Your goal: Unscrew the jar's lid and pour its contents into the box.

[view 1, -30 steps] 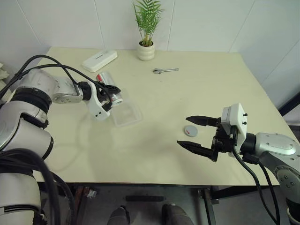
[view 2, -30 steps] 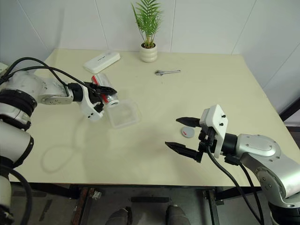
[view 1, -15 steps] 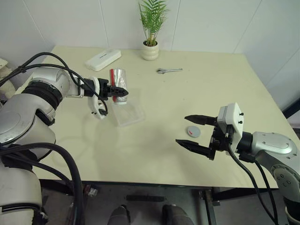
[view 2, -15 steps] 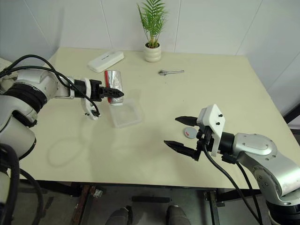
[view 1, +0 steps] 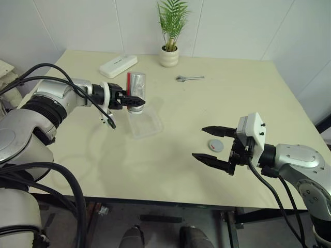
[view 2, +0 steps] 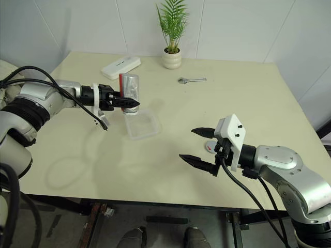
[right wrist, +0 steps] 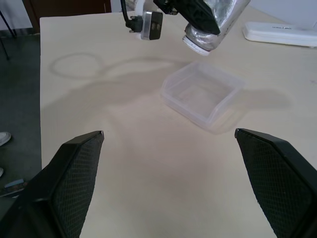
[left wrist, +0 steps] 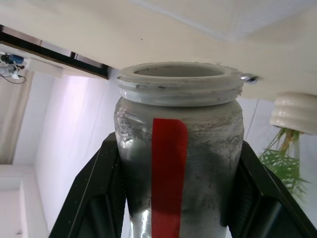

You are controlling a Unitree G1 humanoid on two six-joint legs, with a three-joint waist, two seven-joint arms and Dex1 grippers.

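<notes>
My left gripper (view 1: 135, 101) is shut on the jar (view 1: 137, 83), a silvery cylinder with a red stripe. It holds the jar in the air, open mouth down, over the far left corner of the box (view 1: 146, 124). In the left wrist view the jar (left wrist: 178, 163) sits between the black fingers (left wrist: 94, 198) with its rim bare. The box (right wrist: 203, 94) is a clear shallow tray on the table. The lid (view 1: 215, 145), a grey disc with a red mark, lies flat on the table to the right. Beside the lid, my right gripper (view 1: 199, 142) hovers open and holds nothing.
A white plant pot (view 1: 169, 56) with a green plant stands at the table's far edge. A flat white oblong case (view 1: 118, 65) lies at the far left. A small wrench (view 1: 189, 78) lies at the back middle. The table's near edge runs nearer to me than my right gripper.
My left wrist has rolled, turning the jar from lying slanted beside the box to standing mouth-down over its corner. The right gripper has kept still. The camera has shifted slightly.
</notes>
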